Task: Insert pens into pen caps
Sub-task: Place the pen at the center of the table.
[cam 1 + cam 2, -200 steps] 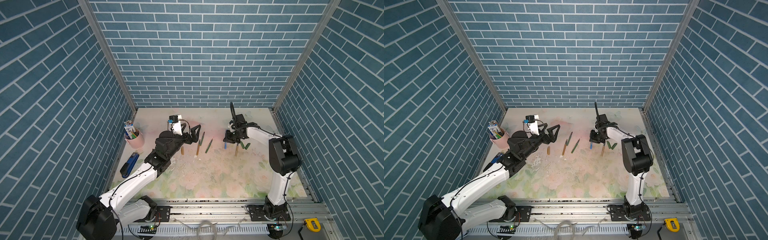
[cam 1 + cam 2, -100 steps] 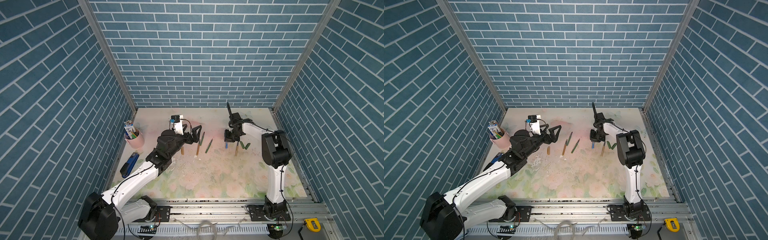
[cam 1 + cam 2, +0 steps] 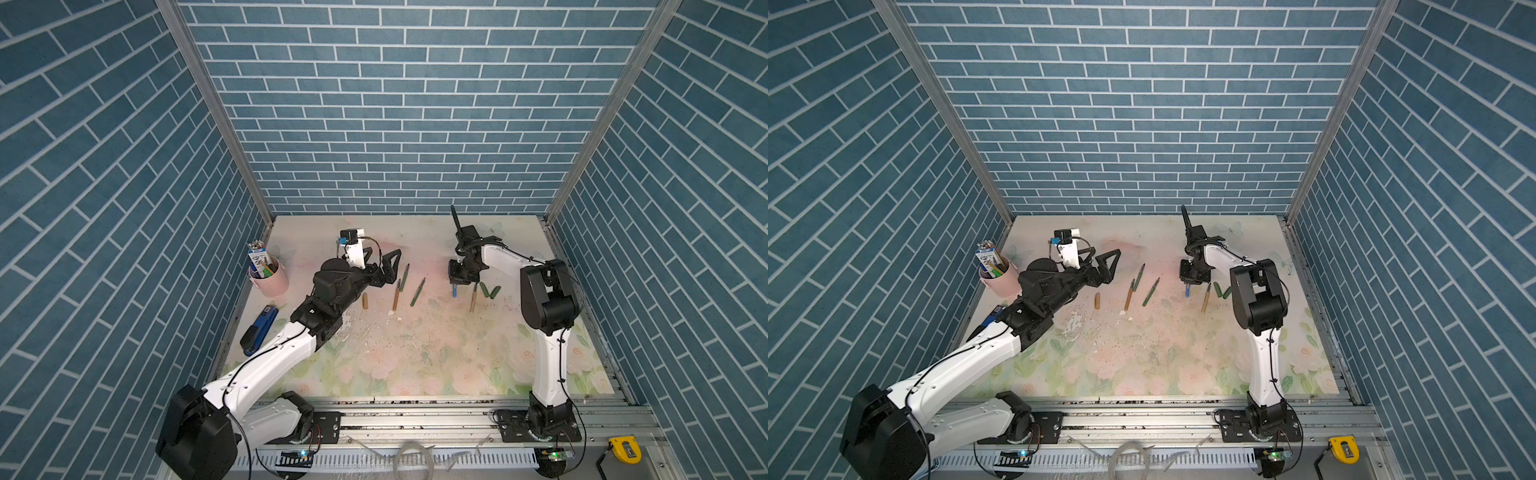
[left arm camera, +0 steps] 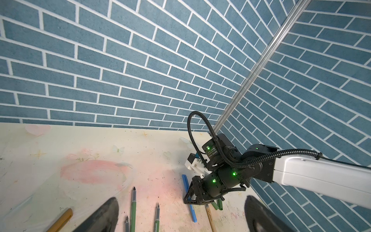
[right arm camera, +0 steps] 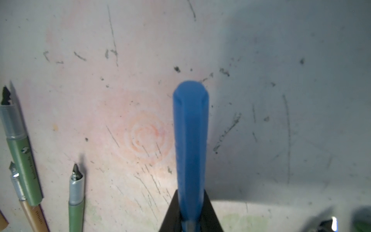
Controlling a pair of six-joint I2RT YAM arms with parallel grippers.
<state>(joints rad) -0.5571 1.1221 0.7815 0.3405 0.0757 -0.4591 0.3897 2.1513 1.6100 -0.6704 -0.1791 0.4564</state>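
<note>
Far across the worktop (image 3: 415, 353) from the pink cup (image 3: 272, 282), the right end effector (image 3: 457, 277) is pinched tight on the blue pen (image 5: 190, 140), whose rounded end sticks out past the jaws, close to the surface. Just past it, even farther from the cup, lie a golden-brown pen (image 3: 473, 298) and two green caps (image 3: 484, 289) (image 3: 493, 292) side by side. Nearer the cup, the left end effector (image 3: 394, 266) hovers with its jaws spread wide, holding nothing. Beside it lie two green pens (image 3: 404, 272) (image 3: 418, 292), another golden-brown pen (image 3: 396, 296) and a golden-brown cap (image 3: 365, 301), all loose on the worktop. A blue stapler (image 3: 259, 330) lies close to the cup.
</note>
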